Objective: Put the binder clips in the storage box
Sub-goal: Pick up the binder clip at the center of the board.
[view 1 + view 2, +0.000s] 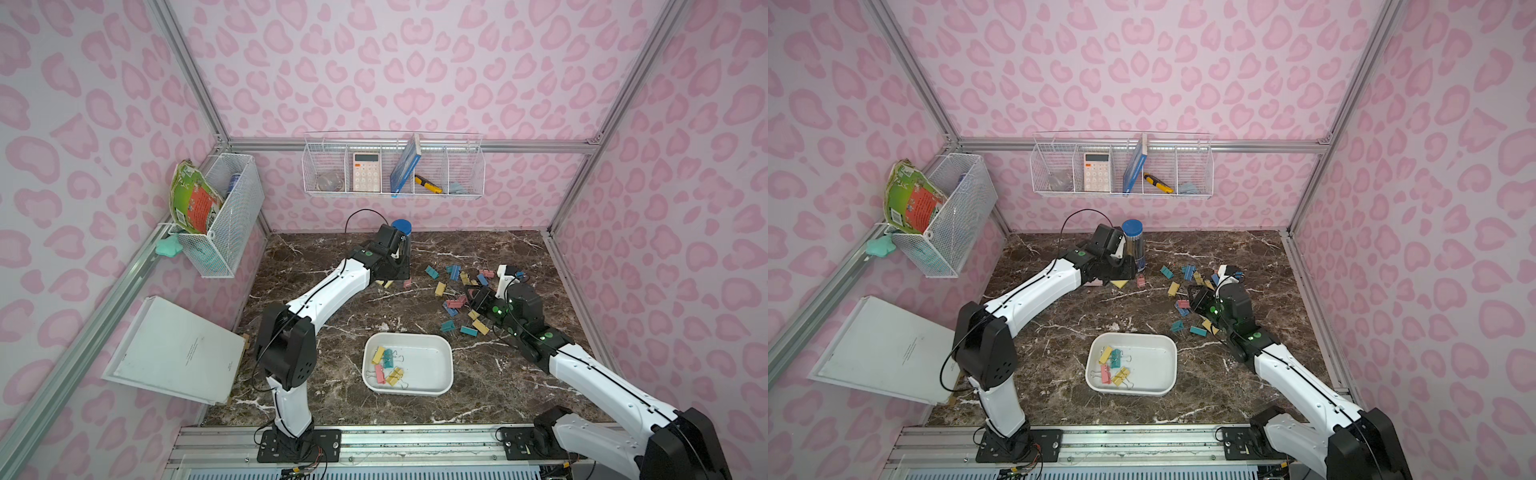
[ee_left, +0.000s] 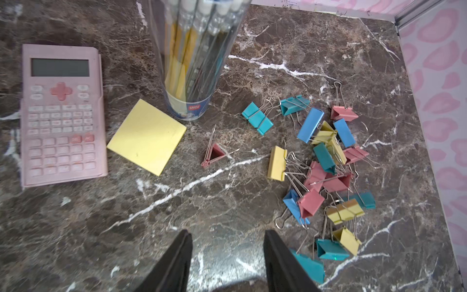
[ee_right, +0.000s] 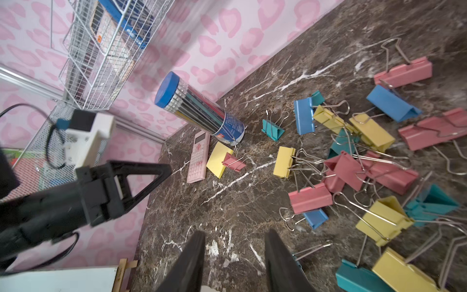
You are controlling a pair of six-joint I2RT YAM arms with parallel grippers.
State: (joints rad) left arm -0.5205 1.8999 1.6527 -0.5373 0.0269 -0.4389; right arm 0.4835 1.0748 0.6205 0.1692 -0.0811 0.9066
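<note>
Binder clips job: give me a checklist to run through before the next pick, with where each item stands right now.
1. Right gripper open, nothing between its jaws: ok.
2. Left gripper open and empty: ok.
3. Storage box has room: ok, its floor is mostly bare.
4. Binder clips in the pile lie apart from one another: not ok, wire handles interlock.
5. Lone pink clip clear of the sticky-note pad: ok.

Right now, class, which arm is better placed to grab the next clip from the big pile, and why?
Right, probably. The right gripper, open, hangs at the pile of binder clips; the left gripper sits off by the pencil tube.
</note>
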